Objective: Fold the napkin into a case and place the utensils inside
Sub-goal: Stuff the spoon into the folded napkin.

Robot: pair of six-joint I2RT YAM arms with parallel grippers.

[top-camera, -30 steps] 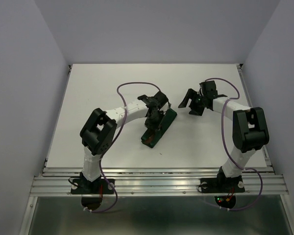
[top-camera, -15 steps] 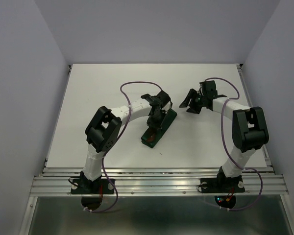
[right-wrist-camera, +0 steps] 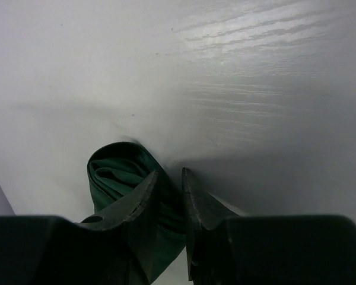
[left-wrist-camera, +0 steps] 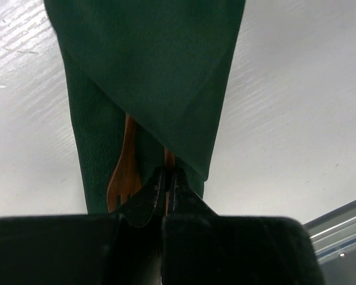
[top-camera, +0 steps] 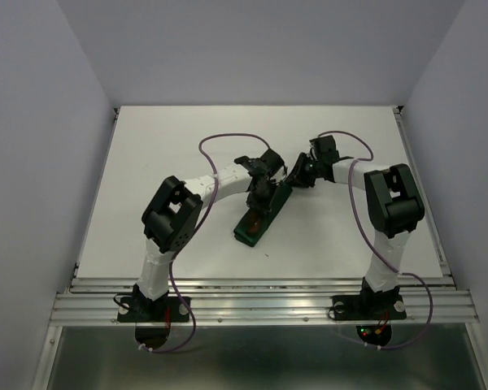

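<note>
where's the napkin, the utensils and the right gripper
napkin (left-wrist-camera: 154, 71), left wrist view, on its folded top flap
utensils (left-wrist-camera: 124, 171), left wrist view, on the wood showing under the flap
right gripper (right-wrist-camera: 169, 173), right wrist view, midway between its fingertips

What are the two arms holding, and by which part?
Right jaws seem to pinch the napkin at its folded end. Left jaws are shut over the utensils; a grip cannot be told.

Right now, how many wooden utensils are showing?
2. One utensil pokes out from under the napkin flap; a sliver of a second utensil shows beside it, by the left gripper. Both mostly hidden.
</note>
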